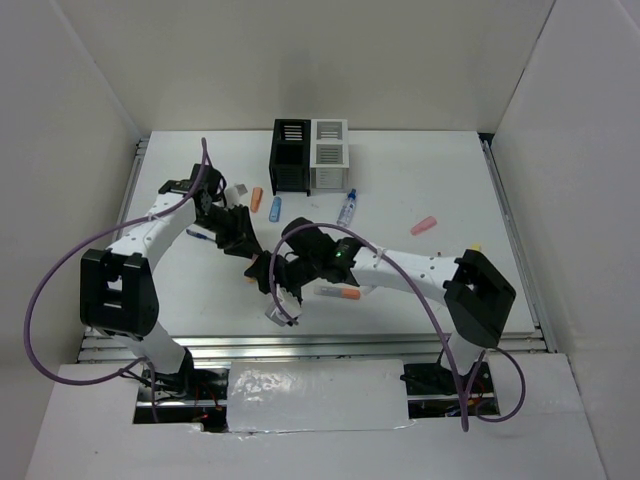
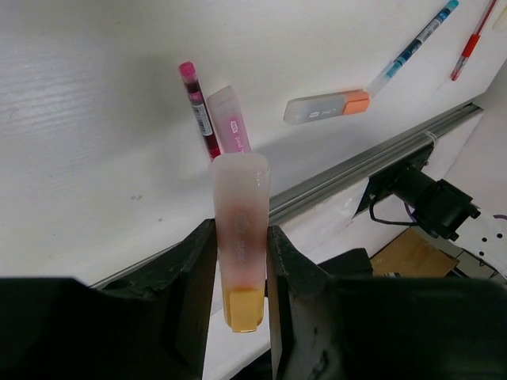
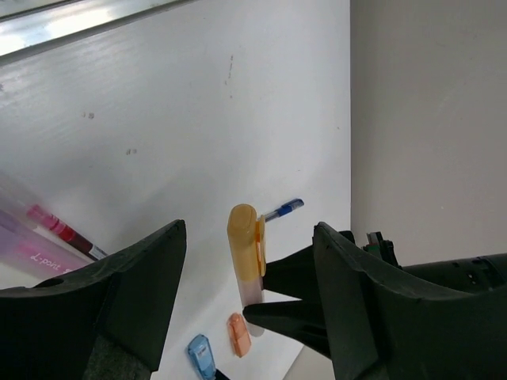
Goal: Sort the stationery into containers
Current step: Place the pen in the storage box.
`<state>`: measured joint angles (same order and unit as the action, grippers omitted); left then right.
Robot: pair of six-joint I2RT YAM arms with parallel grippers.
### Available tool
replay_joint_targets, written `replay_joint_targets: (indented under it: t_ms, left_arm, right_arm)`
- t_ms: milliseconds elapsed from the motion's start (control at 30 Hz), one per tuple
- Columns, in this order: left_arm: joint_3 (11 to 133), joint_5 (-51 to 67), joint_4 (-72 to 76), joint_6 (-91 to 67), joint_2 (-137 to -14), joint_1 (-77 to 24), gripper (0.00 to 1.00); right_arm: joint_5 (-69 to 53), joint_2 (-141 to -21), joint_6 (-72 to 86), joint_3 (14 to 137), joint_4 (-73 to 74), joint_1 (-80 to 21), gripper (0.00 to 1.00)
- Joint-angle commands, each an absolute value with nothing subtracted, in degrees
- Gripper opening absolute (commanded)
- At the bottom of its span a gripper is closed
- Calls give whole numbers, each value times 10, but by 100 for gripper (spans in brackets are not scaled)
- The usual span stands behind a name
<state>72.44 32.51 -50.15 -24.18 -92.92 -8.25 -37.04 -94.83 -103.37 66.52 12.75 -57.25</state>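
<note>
Sorting looks barely begun: most of the stationery lies loose on the table [image 1: 420,180], including an orange marker [image 1: 257,197], blue marker [image 1: 275,207], clear tube [image 1: 347,208] and pink marker [image 1: 424,226]. Nothing shows above the black box [image 1: 291,157] or white box [image 1: 330,152]. Tools: left gripper [image 2: 240,229] clamped narrow on a yellow-capped marker [image 2: 240,190], lifted over the near table, well short of the boxes. The right gripper [image 3: 249,229] is spread wide, its jaws either side of that marker, not touching.
</note>
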Motion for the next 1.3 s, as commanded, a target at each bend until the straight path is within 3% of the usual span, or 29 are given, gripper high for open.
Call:
replay_joint_targets:
  t_ms: [0, 167, 567, 700, 800, 833, 867, 967, 1000, 1033, 1167, 1267]
  left_arm:
    - [741, 344, -506, -249, -933, -91, 0]
    - [725, 343, -499, -252, -924, -91, 0]
    - [717, 345, -488, -259, -911, -91, 3]
    - [710, 347, -486, -260, -903, -91, 2]
    - [706, 349, -483, -262, -896, -91, 2]
    - [705, 348, -481, -261, -894, -90, 4]
    - [703, 347, -478, -261, -893, -91, 10]
    - [700, 330, -467, -263, -877, -84, 60]
    - [695, 324, -460, -265, -865, -81, 87]
    - [693, 318, -457, -268, -860, -77, 97]
    - [680, 338, -433, -267, -841, -9, 99]
    - [701, 365, -419, -265, -839, 67, 99]
  right_arm:
    - [-360, -968, -1051, 705, 128, -576, 71]
    - [-352, -995, -1061, 720, 122, -575, 65]
    - [-323, -1000, -1071, 698, 95, -577, 36]
    - [-309, -1006, -1070, 693, 75, -576, 34]
    - [-304, -1007, -1069, 692, 67, -576, 26]
    - [-303, -1005, -1068, 687, 62, -576, 18]
    - [-303, -1004, -1066, 686, 58, -576, 14]
    - [-315, -990, -1060, 670, 37, -575, 3]
    - [-317, -984, -1049, 666, 31, -575, 1]
    - [-320, -972, -1042, 664, 33, -575, 1]
    - [-339, -936, -985, 652, 30, -572, 0]
    - [-352, -910, -841, 660, 21, -562, 0]
